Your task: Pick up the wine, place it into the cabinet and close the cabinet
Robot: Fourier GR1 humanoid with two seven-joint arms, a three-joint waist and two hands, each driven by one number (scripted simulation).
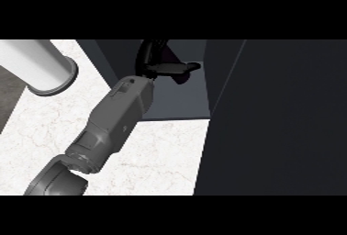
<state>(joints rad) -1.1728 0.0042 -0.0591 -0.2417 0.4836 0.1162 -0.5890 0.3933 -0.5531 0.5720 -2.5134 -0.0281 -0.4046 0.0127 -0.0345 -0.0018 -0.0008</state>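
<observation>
The black fingers point(154, 54) of the left hand point(160, 63) are bent round a dark thing, the wine point(181, 72). Dark on dark, so its shape is hard to make out. It sits inside the cabinet point(177, 98), a smooth grey-blue box. Right of the fingers stands the flat dark door point(284, 119). Below them runs the round grey forearm point(119, 114) over the white speckled counter point(156, 156). Far left is a white tube point(37, 62).

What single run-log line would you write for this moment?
left hand: inside cabinet | wine: not distinguishable | cabinet door: open | right hand: out of view | white cylinder: on counter, far left
</observation>
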